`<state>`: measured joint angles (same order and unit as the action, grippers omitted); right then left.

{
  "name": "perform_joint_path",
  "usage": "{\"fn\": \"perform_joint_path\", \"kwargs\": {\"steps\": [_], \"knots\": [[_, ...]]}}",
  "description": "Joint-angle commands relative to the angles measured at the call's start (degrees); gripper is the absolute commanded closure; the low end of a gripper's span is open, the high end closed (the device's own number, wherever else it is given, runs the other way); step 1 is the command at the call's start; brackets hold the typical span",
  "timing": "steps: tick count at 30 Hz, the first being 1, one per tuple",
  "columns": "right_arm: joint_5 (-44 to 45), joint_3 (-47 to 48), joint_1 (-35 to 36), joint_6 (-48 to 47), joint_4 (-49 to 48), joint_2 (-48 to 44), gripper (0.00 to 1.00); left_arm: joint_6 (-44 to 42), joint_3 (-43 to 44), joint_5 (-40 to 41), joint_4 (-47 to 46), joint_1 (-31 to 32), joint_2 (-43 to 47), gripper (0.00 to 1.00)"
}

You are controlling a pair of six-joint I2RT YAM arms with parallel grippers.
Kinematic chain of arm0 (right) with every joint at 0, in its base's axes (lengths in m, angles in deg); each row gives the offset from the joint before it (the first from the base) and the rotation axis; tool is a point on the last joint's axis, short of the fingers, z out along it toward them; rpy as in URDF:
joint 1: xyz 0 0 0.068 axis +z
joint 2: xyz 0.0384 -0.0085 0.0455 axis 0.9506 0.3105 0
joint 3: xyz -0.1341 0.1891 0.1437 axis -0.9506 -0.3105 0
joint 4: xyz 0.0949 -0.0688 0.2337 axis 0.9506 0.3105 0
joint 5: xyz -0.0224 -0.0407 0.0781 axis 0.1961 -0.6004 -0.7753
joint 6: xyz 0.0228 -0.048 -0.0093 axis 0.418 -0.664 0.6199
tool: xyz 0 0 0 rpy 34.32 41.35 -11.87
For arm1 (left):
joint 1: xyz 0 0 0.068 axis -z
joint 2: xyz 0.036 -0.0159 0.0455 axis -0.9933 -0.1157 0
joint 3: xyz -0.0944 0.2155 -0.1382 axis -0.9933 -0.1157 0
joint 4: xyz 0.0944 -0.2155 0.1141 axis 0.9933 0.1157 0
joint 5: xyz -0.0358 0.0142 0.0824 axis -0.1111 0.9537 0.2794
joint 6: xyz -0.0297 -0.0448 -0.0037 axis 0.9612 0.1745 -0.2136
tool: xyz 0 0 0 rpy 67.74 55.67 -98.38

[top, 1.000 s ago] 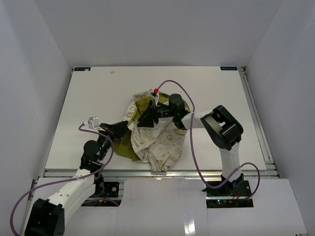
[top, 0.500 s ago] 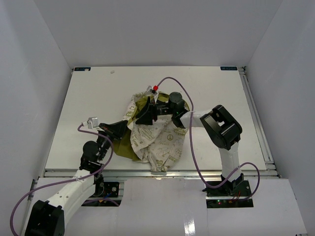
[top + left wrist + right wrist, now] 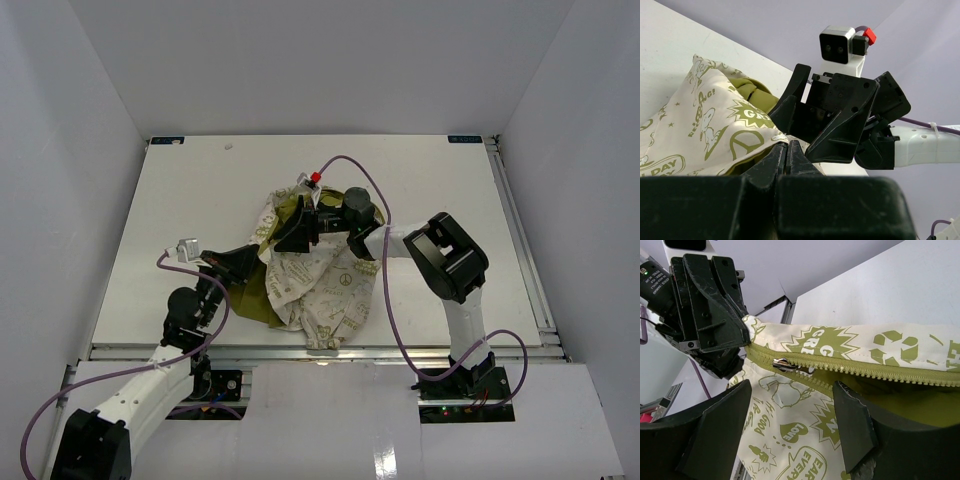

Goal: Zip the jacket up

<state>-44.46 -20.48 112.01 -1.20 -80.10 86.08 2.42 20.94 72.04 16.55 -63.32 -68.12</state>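
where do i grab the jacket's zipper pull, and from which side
Pinch the small metal pull tab, lying flat along the olive zipper near the end the left gripper clamps. Likely bring the open right gripper straight onto it, fingers straddling the zipper: the taut line leaves both sides free.

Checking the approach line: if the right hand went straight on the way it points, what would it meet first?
Most likely the jacket, at its zipper slider just ahead of the open right hand; the left hand grips the fabric farther on. Exact depth is unclear.
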Motion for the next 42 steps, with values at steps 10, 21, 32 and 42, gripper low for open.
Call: {"fn": "perform_joint_path", "kwargs": {"steps": [10, 21, 32, 42], "knots": [[0.2, 3.2, 0.3, -0.6, -4.3, 1.2, 0.27, 0.8, -8.5, -0.5, -1.4, -0.3, 1.8, 1.0], [1.3, 4.4, 0.5, -1.7, -3.0, 1.4, 0.26, 0.8, -8.4, -1.4, -1.6, -0.3, 1.9, 1.0], [0.3, 4.7, 1.7, -0.2, -4.6, 2.2, 0.25, 1.2, -9.4, -1.4, -3.4, -0.3, 2.0, 1.0], [-1.1, 5.1, 2.6, 2.1, -7.1, 1.7, 0.34, 0.9, -9.9, -1.4, -5.1, -0.3, -0.3, 1.0]]}}
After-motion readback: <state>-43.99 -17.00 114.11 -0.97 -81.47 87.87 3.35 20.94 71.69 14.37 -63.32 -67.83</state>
